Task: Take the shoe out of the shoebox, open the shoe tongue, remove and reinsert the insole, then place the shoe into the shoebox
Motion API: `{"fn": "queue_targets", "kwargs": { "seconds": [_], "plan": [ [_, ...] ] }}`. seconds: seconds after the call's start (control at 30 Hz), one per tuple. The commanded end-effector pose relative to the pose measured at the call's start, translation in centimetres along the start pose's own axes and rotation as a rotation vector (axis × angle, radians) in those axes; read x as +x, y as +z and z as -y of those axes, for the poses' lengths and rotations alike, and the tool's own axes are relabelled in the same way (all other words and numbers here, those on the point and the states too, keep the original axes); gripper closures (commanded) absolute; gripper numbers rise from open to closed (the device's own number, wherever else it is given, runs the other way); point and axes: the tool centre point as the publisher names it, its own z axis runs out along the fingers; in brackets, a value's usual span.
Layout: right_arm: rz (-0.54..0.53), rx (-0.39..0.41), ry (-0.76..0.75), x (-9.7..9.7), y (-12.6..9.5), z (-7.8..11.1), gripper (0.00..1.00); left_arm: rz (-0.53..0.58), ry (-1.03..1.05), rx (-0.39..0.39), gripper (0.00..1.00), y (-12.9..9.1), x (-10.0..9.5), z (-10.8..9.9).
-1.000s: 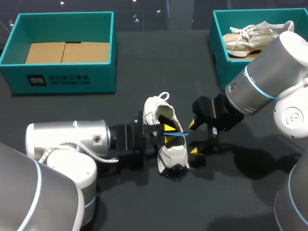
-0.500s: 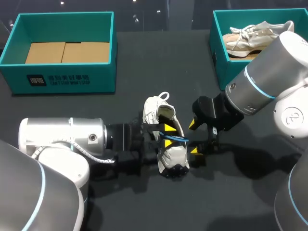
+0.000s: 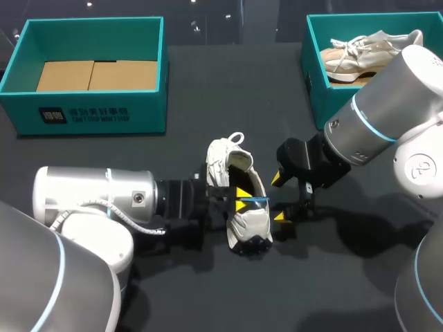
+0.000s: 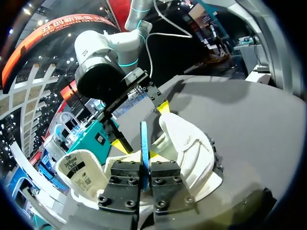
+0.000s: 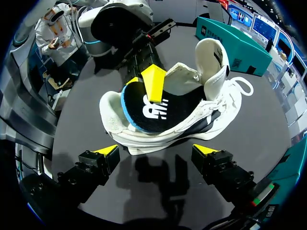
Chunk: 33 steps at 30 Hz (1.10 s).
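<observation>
Progress looks to be about the middle of the task. Nearest, my left gripper point(image 3: 242, 198) is pinched on the insole point(image 5: 153, 112), its fingers pressed against either face of the blue-rimmed edge. The left wrist view shows that edge running straight up between them. The insole sits partly inside the shoe point(image 3: 250, 225) with one end raised clear of the opening; whether it is on its way out or back in I cannot judge from this. The shoe lies on the table point(image 3: 325, 290), outside any box and between the two grippers. Its tongue point(image 5: 213, 52) stands folded up and open, so I take the first two steps as done. Just beside the shoe, my right gripper point(image 3: 279, 198) is spread wide and holds nothing. The shoe is ahead of its tips and, as far as I can see, not touching them. Left to do, as I judge: seat the insole flat, then carry the shoe into a shoebox.

Counted: two grippers, one insole, one shoe on the table. Farther back are two teal boxes. The left shoebox point(image 3: 93, 114) shows only its cardboard floor, and the right shoebox point(image 3: 315, 83) holds a second shoe point(image 3: 353, 59), making two shoes in all
</observation>
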Motion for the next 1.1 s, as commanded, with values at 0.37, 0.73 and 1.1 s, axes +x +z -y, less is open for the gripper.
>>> {"fn": "queue_targets", "kwargs": {
  "seconds": [0.37,0.73,1.1],
  "plan": [
    [0.001,0.000,0.000,0.0,0.1,0.0,0.00,-0.003,-0.072,0.011,0.70,-0.3,-0.6,0.8],
    [0.001,0.000,0.000,0.0,0.1,0.0,0.00,-0.046,-0.082,0.053,1.00,0.0,-0.4,2.2],
    [0.001,0.000,0.000,0.0,0.1,0.0,0.00,-0.115,-0.058,-0.018,1.00,1.4,0.5,-0.1]
  ]
}}
